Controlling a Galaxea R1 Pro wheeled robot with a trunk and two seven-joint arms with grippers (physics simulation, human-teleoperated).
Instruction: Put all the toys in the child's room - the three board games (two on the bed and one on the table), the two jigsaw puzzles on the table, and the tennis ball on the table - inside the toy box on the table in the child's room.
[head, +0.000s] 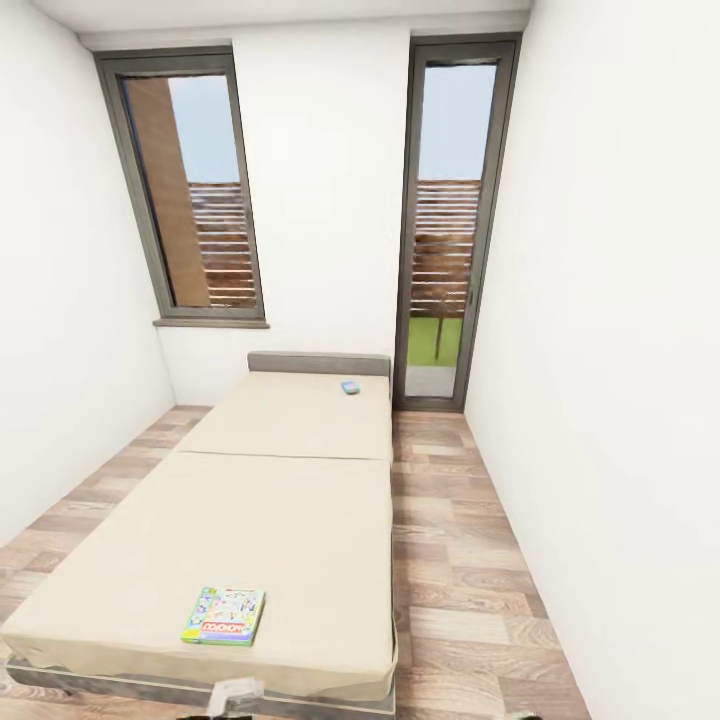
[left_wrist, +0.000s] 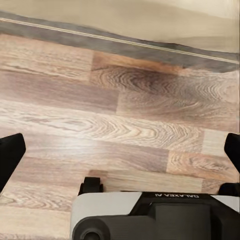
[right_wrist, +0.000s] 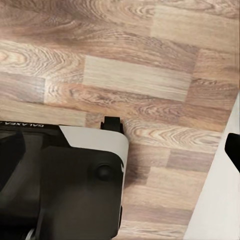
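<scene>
A: From the head camera we face a narrow white-walled room with a wood-plank floor (head: 470, 560), a dark-framed window (head: 190, 190) on the far wall and a tall glazed door (head: 450, 230) to its right.

B: We see the low wide bed with beige mattress and dark grey frame (head: 280, 500) running from its grey headboard (head: 318, 363) toward us. The green-edged illustrated board game with a red title band (head: 224, 615) lies flat near the foot end, left of centre. The small blue board game (head: 350, 387) sits just before the headboard, well apart from the first.

A: In the left wrist view we look down on the planks, with the bed's grey frame edge along one side. The left gripper (left_wrist: 120, 155) is spread wide, its dark fingertips (left_wrist: 10, 155) at opposite edges with nothing between them.

B: The right wrist view gives us planks, the robot's grey-and-black base (right_wrist: 65, 180) and a white wall strip (right_wrist: 220, 200). One dark fingertip (right_wrist: 233, 150) shows; we cannot tell the right gripper's state.
</scene>
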